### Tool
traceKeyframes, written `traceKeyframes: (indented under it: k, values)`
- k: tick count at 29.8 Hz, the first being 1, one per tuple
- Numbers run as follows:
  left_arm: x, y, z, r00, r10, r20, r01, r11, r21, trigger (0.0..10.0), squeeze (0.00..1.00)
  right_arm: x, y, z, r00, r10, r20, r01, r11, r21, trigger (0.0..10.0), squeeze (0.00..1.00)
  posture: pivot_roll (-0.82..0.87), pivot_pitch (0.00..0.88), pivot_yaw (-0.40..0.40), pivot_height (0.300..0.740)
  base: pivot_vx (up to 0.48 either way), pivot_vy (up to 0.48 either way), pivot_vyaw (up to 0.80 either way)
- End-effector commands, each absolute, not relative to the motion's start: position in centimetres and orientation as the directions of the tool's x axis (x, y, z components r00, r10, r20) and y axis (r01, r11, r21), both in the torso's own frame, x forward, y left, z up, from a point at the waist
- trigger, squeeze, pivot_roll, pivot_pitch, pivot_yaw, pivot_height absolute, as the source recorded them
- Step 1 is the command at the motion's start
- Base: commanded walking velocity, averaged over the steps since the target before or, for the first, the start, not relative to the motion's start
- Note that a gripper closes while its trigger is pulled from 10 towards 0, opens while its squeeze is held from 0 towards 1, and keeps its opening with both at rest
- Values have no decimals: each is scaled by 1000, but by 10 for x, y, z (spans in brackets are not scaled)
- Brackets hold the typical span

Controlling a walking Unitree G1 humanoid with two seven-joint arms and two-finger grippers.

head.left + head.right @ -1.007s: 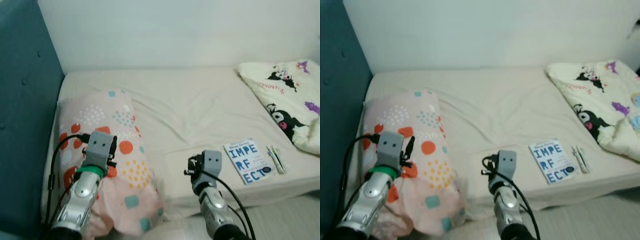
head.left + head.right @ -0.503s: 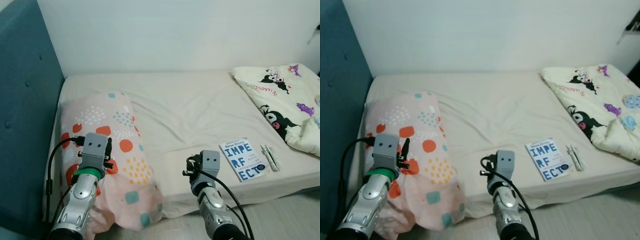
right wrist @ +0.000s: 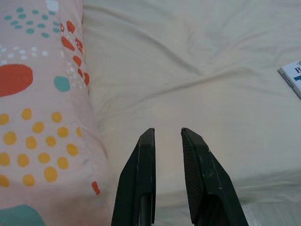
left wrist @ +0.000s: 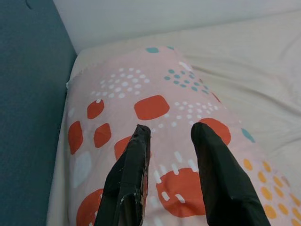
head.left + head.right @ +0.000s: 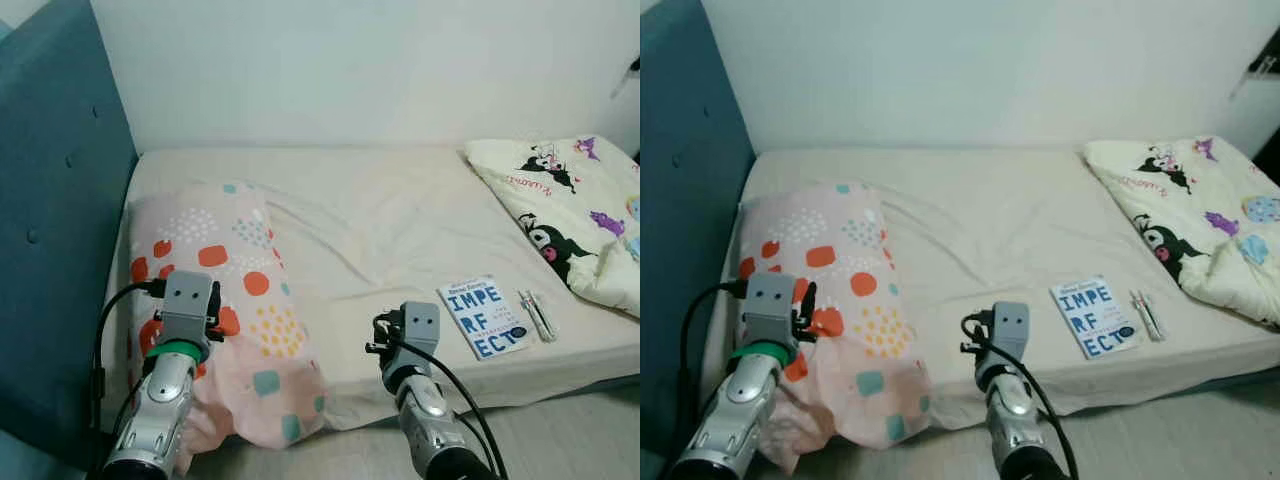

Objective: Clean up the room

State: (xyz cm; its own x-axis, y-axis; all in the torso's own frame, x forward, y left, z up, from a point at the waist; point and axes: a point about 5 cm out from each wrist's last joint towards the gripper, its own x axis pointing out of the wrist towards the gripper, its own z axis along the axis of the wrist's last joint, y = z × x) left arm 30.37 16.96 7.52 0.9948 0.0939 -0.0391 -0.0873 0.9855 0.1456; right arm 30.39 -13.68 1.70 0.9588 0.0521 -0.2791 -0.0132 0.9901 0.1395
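A pink pillow [image 5: 235, 285] with orange, yellow and teal spots lies at the bed's left end, its near end drooping over the mattress edge. My left gripper [image 4: 171, 131] hovers open well above the pillow's orange patches, nothing between its fingers. High over the bed's front edge, my right gripper [image 3: 168, 133] stands open over bare cream sheet [image 3: 197, 70], beside the pillow's side. On the sheet to the right lie a blue-lettered book [image 5: 483, 316] and pens [image 5: 536, 315]. A cream cartoon-print blanket [image 5: 575, 205] is bunched at the bed's right end.
A teal padded headboard [image 5: 55, 250] rises along the left, with a white wall [image 5: 350, 70] behind the bed. Grey floor [image 5: 560, 435] shows below the mattress front edge at the lower right. Black cables trail from both wrists.
The whole view has shifted, so the camera has moved: the bed sits a bit farther off and more floor shows. Both arms have moved and are slightly lower; pillow, book and pens lie as before.
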Motion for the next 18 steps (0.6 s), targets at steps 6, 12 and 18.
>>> traceKeyframes:
  k: [6,12,18]
  values:
    - [302,170,65,991,100,-86,-87,985,148,10000,0,301,-137,12,949,50,-311,-8,991,135,10000,0,63,0,-35,740,0,0,0]
    - [302,173,62,987,120,-110,-103,984,148,10000,0,302,-136,12,944,52,-325,-14,993,118,10000,0,68,0,-37,740,0,0,0]
    - [303,165,65,993,71,-92,-58,989,136,10000,0,303,-134,12,943,56,-329,-19,993,114,10000,0,68,0,-39,740,0,0,0]
